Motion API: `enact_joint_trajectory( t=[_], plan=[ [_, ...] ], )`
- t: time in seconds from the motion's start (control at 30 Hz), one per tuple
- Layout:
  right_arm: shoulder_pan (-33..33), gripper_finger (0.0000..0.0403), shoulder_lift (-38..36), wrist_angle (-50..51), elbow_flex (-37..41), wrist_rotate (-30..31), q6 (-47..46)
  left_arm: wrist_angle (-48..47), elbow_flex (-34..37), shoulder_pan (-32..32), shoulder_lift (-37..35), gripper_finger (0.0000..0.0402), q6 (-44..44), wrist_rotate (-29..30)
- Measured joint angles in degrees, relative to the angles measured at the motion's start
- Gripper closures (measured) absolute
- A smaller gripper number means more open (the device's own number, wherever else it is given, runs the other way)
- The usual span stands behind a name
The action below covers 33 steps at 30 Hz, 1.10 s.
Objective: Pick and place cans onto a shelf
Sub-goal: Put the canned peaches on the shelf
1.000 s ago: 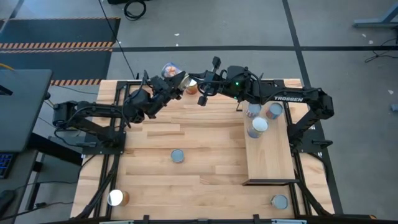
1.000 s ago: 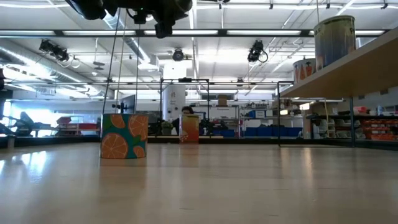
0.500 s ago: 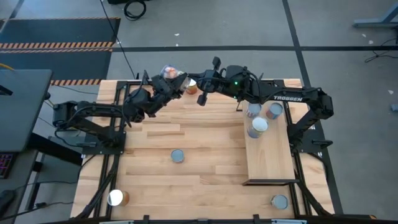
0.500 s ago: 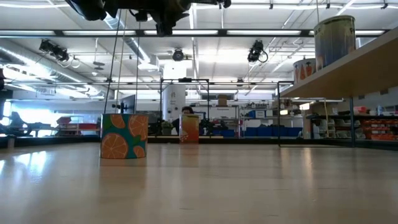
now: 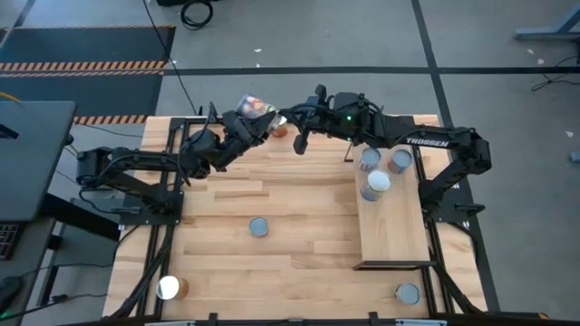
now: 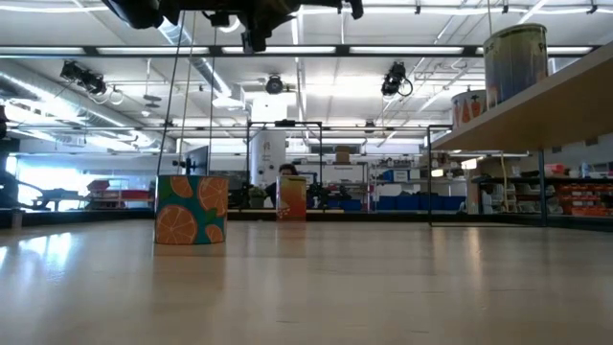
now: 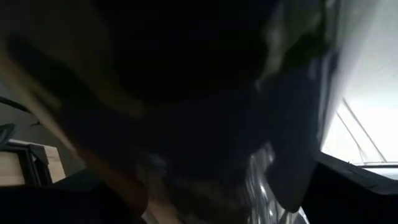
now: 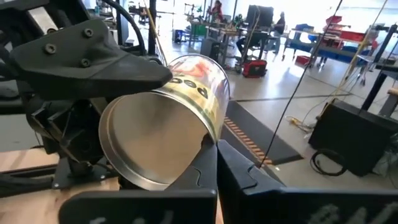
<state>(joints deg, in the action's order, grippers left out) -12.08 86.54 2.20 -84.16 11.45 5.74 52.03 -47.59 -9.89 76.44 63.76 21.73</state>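
Observation:
My left gripper (image 5: pixel 250 116) is shut on a labelled can (image 5: pixel 256 108), held high above the table's far edge. In the right wrist view the can (image 8: pixel 165 127) lies tilted, its silver end facing the camera. My right gripper (image 5: pixel 299 139) is shut on that can's rim. The shelf (image 5: pixel 391 222) stands at the right with three cans (image 5: pixel 376 183) on its far end. The left wrist view is dark and blurred. My left gripper pinches the can's side wall between its fingers; one finger (image 8: pixel 93 59) lies along the wall's upper side (image 8: pixel 180 78), and the other is hidden behind the can. The can is lifted clear and tilted. My right gripper: its fingertips pinch the can's rim (image 8: pixel 208 138).
An orange can (image 5: pixel 278 127) stands at the far edge under the grippers. Loose cans stand mid-table (image 5: pixel 259 226), at the near left (image 5: pixel 169 288) and near right (image 5: pixel 408 292). In the low view a teal can with orange slices (image 6: pixel 191 209) stands at the left.
My right gripper has drawn the can a little toward the table's right edge and the can has turned somewhat. My right arm has shifted a little toward the right edge, its gripper staying on the can's rim.

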Motion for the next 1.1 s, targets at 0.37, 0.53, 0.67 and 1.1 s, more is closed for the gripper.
enact_joint_trajectory(
  t=[0.37, 0.53, 0.67, 1.1],
  plan=[
    [-1.5, 0.0403, -0.7, -3.5, 0.0, 6.7, 0.5, -0.2, 0.1, -0.1, -0.1, 0.0046, -4.1, -2.8],
    [-3.4, 0.0403, -2.9, -6.2, -0.2, 10.6, 1.0, -2.5, 0.3, 0.6, 0.1, 0.0046, -7.9, -5.6],
    [-5.4, 0.0403, -6.4, -2.7, -0.1, 9.0, -2.1, -5.4, 0.3, 0.9, 0.0, 0.0046, -11.9, -9.7],
    [-6.0, 0.0403, -17.5, 48.9, -14.8, -0.7, -22.0, -32.3, 0.2, 0.7, -9.0, 0.0047, -22.0, -9.8]
  ],
)
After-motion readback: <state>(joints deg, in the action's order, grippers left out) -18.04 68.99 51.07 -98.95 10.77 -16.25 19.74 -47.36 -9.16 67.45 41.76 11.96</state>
